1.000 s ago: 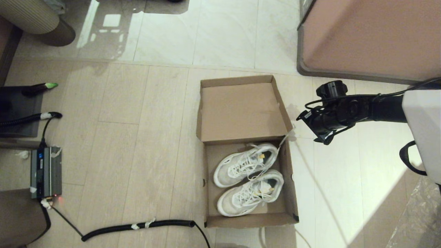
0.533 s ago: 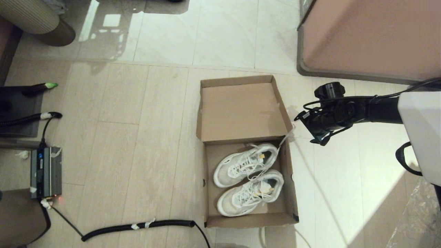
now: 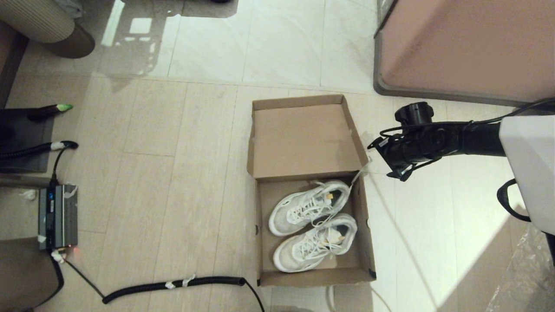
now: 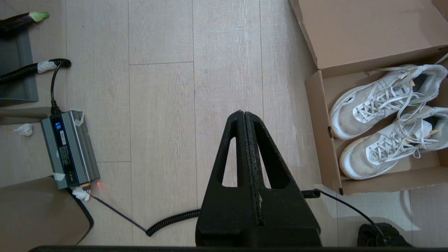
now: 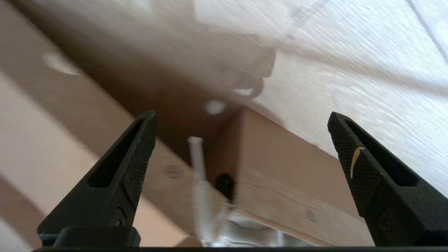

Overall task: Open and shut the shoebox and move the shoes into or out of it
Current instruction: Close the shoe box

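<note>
The brown cardboard shoebox [image 3: 367,242] lies open on the floor, its hinged lid [image 3: 303,138] folded back flat. Both white and grey sneakers [image 3: 310,207] rest side by side inside, toes to the left; a white lace [image 3: 362,171] hangs over the right wall. My right gripper [image 3: 390,160] hovers open just right of the box near the hinge. In the right wrist view its fingers [image 5: 242,113] straddle the box corner [image 5: 280,157] and the lace [image 5: 197,164], holding nothing. My left gripper [image 4: 244,112] is shut and empty over bare floor, left of the box [image 4: 320,115] and shoes [image 4: 378,101].
A large pinkish-brown furniture block with a grey base [image 3: 468,43] stands behind the right arm. On the left lie a grey power unit [image 3: 57,216], a dark mat [image 3: 21,143] and a coiled black cable [image 3: 173,284] running to the box's front.
My right gripper has drifted a little to the left, closer to the box's right wall. Box, shoes and left gripper have not moved.
</note>
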Controlling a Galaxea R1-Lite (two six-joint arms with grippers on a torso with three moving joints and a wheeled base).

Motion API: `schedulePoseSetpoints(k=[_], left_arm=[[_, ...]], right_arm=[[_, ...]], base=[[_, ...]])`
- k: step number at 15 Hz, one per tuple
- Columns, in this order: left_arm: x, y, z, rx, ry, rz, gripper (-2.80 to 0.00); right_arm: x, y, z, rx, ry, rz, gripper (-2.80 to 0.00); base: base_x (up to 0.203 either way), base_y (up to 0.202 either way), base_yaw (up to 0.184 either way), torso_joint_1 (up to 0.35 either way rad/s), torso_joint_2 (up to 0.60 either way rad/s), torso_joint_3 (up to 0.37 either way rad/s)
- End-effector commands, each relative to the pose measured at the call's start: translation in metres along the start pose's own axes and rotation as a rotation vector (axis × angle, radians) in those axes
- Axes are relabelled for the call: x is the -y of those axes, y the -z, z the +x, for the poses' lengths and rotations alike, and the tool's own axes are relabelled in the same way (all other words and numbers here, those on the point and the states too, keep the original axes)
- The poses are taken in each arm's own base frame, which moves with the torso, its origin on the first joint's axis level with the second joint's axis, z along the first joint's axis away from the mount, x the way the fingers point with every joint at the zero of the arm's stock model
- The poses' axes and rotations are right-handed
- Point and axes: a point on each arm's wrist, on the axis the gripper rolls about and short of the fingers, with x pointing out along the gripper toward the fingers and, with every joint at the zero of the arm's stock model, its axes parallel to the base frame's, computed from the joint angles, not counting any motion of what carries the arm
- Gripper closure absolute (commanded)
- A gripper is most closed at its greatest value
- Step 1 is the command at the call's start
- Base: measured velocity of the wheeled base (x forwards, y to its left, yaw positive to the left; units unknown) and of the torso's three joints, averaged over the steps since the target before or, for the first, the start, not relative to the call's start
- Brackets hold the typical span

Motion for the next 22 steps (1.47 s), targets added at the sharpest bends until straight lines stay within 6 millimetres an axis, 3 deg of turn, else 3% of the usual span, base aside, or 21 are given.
schedulePoseSetpoints(k=[1,6,16,19,22], left_arm=[[0.0,-0.001,-0.001,0.007,-0.002,0.001,0.0],[0.0,0.0,-0.005,0.02,-0.011,-0.001,0.0],[0.001,0.008,-0.013,0.033,-0.02,-0.003,0.0],[0.0,0.008,-0.015,0.042,-0.023,-0.003,0.0],[0.0,0.006,-0.015,0.048,-0.027,-0.002,0.0]], right_arm=[[0.008,0.005,0.003,-0.026,0.047,0.003,-2.8],[0.015,0.012,-0.022,-0.175,0.024,0.006,-2.8],[0.035,0.025,-0.073,-0.272,0.107,-0.04,-2.8],[0.036,0.025,-0.072,-0.246,0.078,-0.045,-2.8],[0.04,0.024,-0.059,-0.148,-0.068,-0.037,-2.8]], base=[[0.0,0.0,0.0,0.0,0.0,0.0],[0.0,0.0,0.0,0.0,0.0,0.0],[0.0,0.0,0.0,0.0,0.0,0.0],[0.0,0.0,0.0,0.0,0.0,0.0],[0.0,0.0,0.0,0.0,0.0,0.0]])
